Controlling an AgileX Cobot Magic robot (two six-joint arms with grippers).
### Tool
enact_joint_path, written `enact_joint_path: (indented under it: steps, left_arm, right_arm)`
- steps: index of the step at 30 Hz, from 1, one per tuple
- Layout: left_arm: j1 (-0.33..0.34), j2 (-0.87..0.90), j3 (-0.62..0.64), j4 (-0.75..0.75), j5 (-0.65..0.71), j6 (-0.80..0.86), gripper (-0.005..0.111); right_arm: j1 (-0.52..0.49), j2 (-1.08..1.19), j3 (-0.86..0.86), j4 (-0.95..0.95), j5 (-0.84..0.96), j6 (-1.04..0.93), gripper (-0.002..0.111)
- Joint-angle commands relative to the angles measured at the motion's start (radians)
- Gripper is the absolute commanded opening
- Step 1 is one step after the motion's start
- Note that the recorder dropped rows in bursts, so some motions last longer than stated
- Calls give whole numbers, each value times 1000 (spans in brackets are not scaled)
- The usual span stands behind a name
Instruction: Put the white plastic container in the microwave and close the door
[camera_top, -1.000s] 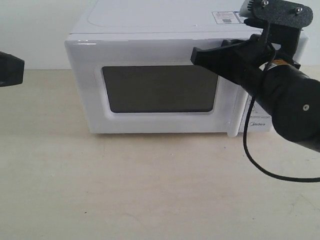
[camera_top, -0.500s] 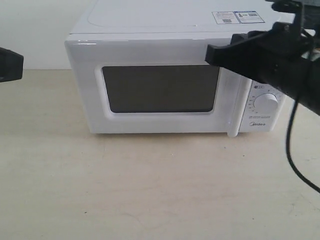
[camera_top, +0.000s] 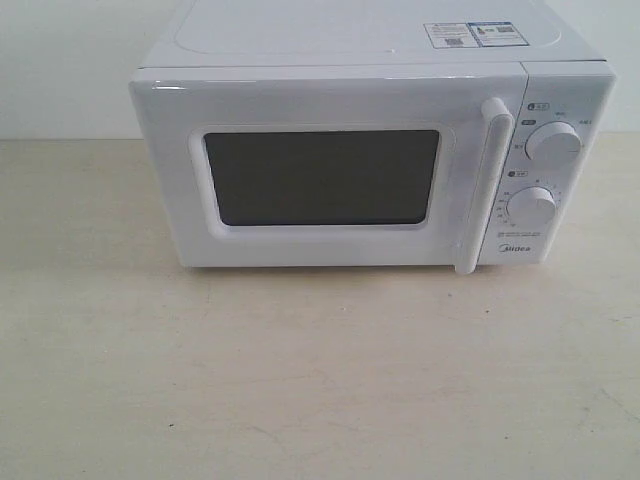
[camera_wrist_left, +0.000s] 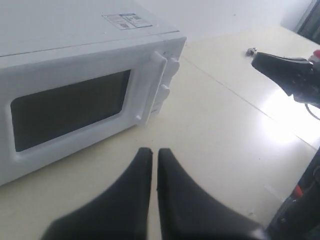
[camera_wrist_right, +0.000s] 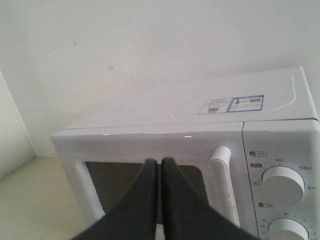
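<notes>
The white microwave (camera_top: 370, 40) stands at the back of the table with its door (camera_top: 320, 100) closed flat against the body; the dark window (camera_top: 320, 177) and white bar handle (camera_top: 492, 185) face me. The white plastic container is out of view in every frame. Neither arm shows in the exterior view. In the left wrist view my left gripper (camera_wrist_left: 154, 151) is shut and empty above the bare table, off the microwave (camera_wrist_left: 60, 45). My right gripper (camera_wrist_right: 160, 162) is shut and empty, held in front of the door (camera_wrist_right: 150, 145), beside the handle (camera_wrist_right: 222, 185).
Two round knobs (camera_top: 553, 143) and the Midea logo sit on the microwave's right panel, a label sticker (camera_top: 474, 34) on top. The beige table (camera_top: 320, 370) stretches in front. The right arm's black end (camera_wrist_left: 287, 75) shows in the left wrist view.
The right arm, in front of the microwave's right side a second ago, has drawn off to the right and out of the exterior view. The left arm's tip has left the left edge too.
</notes>
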Motion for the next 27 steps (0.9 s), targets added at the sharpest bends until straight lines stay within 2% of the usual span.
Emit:
enact_joint_path:
  steps: [1, 4, 9, 12, 16, 18, 27]
  left_arm:
    - [-4, -96, 62, -48, -86, -13, 4]
    - [-4, -151, 84, -64, -126, -13, 4]
    - [-4, -196, 102, -176, -112, -13, 4]
    - [-4, -207, 120, -186, -123, -9, 4]
    - [-4, -207, 142, -222, -140, -22, 4]
    - [-4, -207, 142, -255, -106, -35, 4]
    - [-4, -207, 142, -255, -85, -35, 4]
  right_arm:
    - [-8, -163, 26, 3, 74, -16, 0]
    - [-8, -222, 26, 3, 103, -16, 0]
    - [-8, -267, 26, 3, 186, -16, 0]
    - [-8, -267, 26, 3, 236, -13, 0]
    - [-8, -267, 26, 3, 236, -13, 0]
    - [-8, -267, 26, 3, 236, -13, 0]
    - [-8, -267, 26, 3, 241, -10, 0]
